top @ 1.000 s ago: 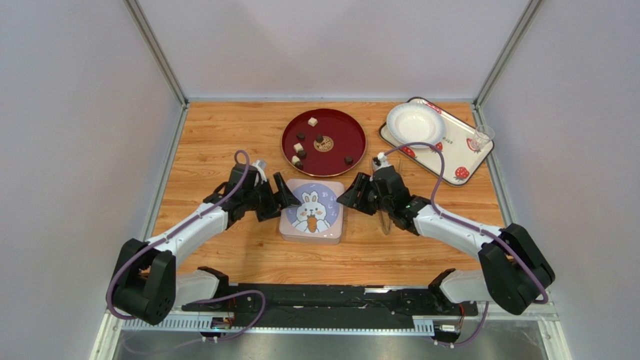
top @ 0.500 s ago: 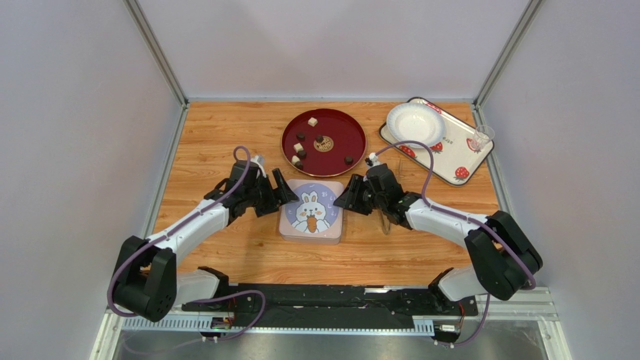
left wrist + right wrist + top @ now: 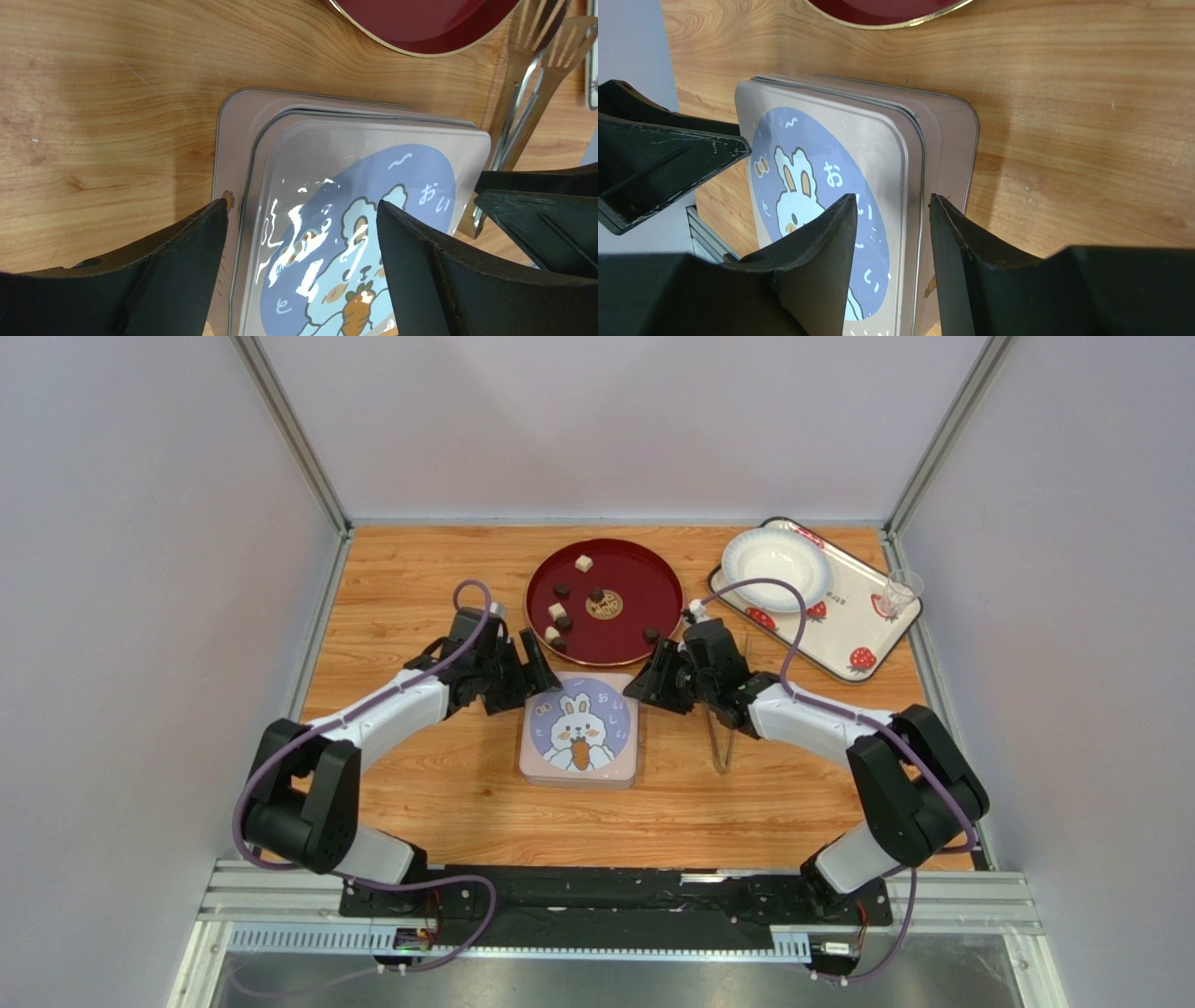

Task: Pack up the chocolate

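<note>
Top external: red plate [image 3: 631, 581] at back centre of wooden table [image 3: 407, 588], chocolate [image 3: 561, 590] scattered on it, dark bits plus a few cream cubes, all loose on the plate. Just in front of the plate: square tin [image 3: 952, 161], rabbit-print lid [image 3: 393, 161] on, contents hidden. Back right: strawberry-print tray [image 3: 842, 623] carrying a white dish [image 3: 774, 564], small clear cup [image 3: 898, 592] at the tray's right edge. Metal tongs [image 3: 720, 739] flat on the table, just beside the tin's right side. Both arms stretched forward and inward, wrists low, meeting the tin's far corners from opposite sides. Left gripper [image 3: 302, 217] at the back-left corner, jaws spread wide, one finger [image 3: 175, 266] over the tin's outer edge, the other over the lid; released, grasping nothing. Right gripper [image 3: 891, 203] at the back-right corner, jaws apart by a narrow gap only, lid edge visible through that gap in right wrist view; no pinch seen, contact with the tin not determinable. Both grippers at the tin's back corners, apart from the chocolate.
</note>
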Robot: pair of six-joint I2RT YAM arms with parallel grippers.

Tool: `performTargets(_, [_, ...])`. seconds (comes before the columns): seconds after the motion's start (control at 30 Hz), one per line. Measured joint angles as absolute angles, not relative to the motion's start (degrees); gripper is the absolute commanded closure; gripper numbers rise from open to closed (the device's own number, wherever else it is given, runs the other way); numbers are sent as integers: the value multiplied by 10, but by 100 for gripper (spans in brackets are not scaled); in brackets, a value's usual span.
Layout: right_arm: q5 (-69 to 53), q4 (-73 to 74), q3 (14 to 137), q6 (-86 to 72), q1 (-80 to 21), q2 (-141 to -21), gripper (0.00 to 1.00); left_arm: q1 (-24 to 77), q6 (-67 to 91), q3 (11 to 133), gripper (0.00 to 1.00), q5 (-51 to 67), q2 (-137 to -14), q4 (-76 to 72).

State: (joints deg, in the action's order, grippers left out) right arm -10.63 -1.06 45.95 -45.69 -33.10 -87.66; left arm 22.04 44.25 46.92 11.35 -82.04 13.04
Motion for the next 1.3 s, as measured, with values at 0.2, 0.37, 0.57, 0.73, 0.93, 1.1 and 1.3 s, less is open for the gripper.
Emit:
performTargets(0.2, [-110, -10, 477, -445, -316, -901, 55, 220, 428, 497, 17, 103, -854, 140])
performTargets(0.37, [-127, -13, 490, -432, -300, -926, 61, 220, 416, 514, 18, 91, -872, 142])
performTargets(0.57, [-163, -24, 515, -410, -288, -954, 65, 220, 405, 530, 23, 93, -898, 140])
performTargets(0.73, [-186, -29, 530, -397, -279, -982, 70, 217, 394, 546, 34, 98, -920, 132])
performTargets(0.93, [-225, -35, 548, -396, -258, -1005, 87, 204, 379, 555, 54, 106, -932, 117])
performTargets(1.1, [-231, -35, 550, -395, -253, -1004, 88, 201, 380, 554, 55, 109, -940, 110])
performTargets(1.3, [-228, -38, 540, -393, -254, -996, 88, 197, 397, 527, 57, 116, -928, 80])
